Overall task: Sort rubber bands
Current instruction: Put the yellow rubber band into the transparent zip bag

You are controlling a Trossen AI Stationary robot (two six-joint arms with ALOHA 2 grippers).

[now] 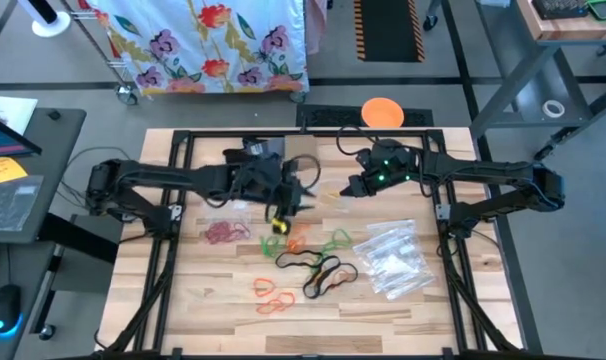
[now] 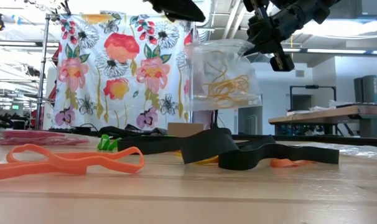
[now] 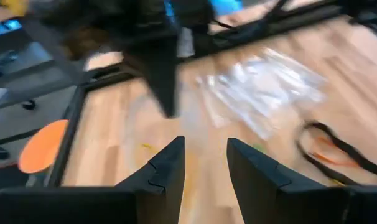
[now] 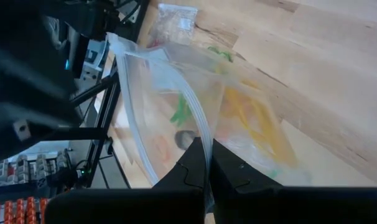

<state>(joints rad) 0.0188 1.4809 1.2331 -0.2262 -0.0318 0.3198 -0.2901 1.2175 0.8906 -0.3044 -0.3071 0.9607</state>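
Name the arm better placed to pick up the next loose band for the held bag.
Left. Its tool is open and empty above the table. The right tool is shut on the clear bag of yellow bands, held up.

Overhead, table-level, two wrist cameras

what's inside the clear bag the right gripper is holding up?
Yellow rubber bands bunched low in the clear zip bag, which the right gripper pinches at its edge. The left gripper hangs open nearby. Whether other colours are inside cannot be told.
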